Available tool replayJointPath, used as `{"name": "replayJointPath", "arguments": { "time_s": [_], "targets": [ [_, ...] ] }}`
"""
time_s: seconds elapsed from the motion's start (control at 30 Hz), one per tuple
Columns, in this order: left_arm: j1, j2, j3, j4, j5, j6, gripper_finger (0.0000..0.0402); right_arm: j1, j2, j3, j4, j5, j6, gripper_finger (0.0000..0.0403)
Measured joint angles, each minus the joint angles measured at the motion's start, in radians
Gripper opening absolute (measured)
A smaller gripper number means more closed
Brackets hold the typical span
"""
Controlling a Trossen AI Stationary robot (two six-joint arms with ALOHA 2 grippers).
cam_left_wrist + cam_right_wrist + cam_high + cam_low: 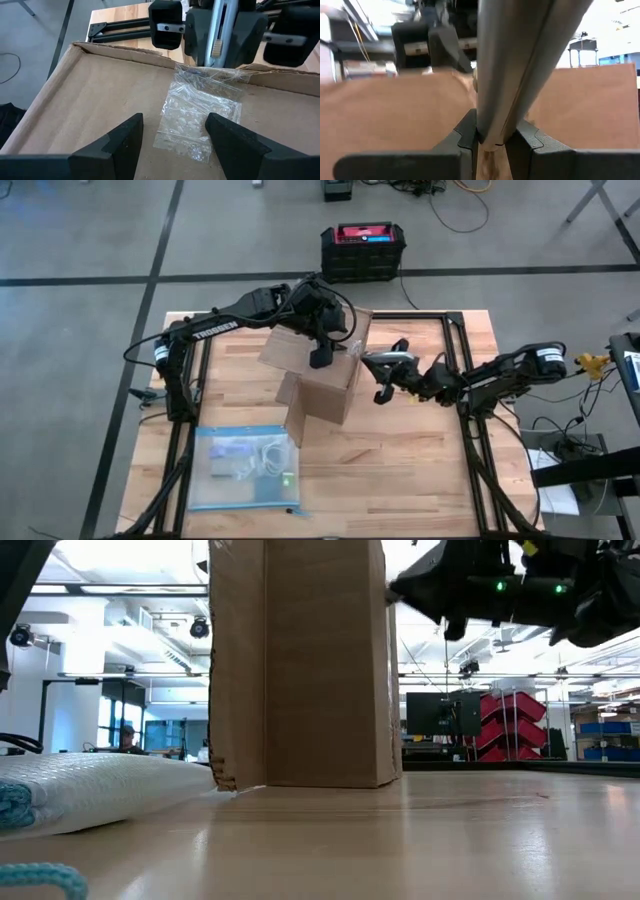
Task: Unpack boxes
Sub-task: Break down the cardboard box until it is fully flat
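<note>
The brown cardboard box (325, 385) lies on its side mid-table, flaps open. My left gripper (322, 358) hangs part open over the box's upper side. In the left wrist view its fingers (175, 125) stand apart on either side of a piece of clear crumpled tape, touching nothing. That tape lies against the box's outer cardboard (100, 90). My right gripper (385, 370) is at the box's right rim, shut on a smooth grey metal tool. Whether the tool touches the clear tape, I cannot tell. My right gripper pinches the grey tool's lower end (490, 135) between its two fingers. It comes from the table's right side, about level. The tool runs up from between the fingers (200, 30), clear of the table, above the box's right rim.
A clear blue-edged plastic bag (245, 465) with small items lies flat at the table's near left; its padded edge (90, 790) shows in the low view. A black crate with a red top (362, 250) sits on the floor beyond the far edge. Bare wood lies near right (410, 470).
</note>
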Motion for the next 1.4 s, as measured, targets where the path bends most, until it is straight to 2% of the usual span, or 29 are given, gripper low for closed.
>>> {"name": "replayJointPath", "arguments": {
  "time_s": [0.6, 0.97, 1.2, 1.4],
  "targets": [
    [0.000, 0.000, 0.000, -0.001, 0.000, 0.000, 0.0211, -0.004, 0.002, -0.024, -0.105, -0.001, -0.008, 0.0047],
    [0.000, 0.000, 0.000, 0.000, 0.000, -0.004, 0.0218, -0.021, 0.164, -0.033, 0.077, -0.005, -0.002, 0.0047],
    [0.000, 0.001, 0.000, -0.005, 0.000, -0.004, 0.0213, -0.010, 0.172, -0.059, 0.067, 0.002, 0.028, 0.0047],
    [0.000, 0.001, 0.000, -0.005, 0.000, -0.012, 0.0220, -0.009, 0.233, -0.059, 0.097, 0.010, 0.058, 0.0047]
  ]
}}
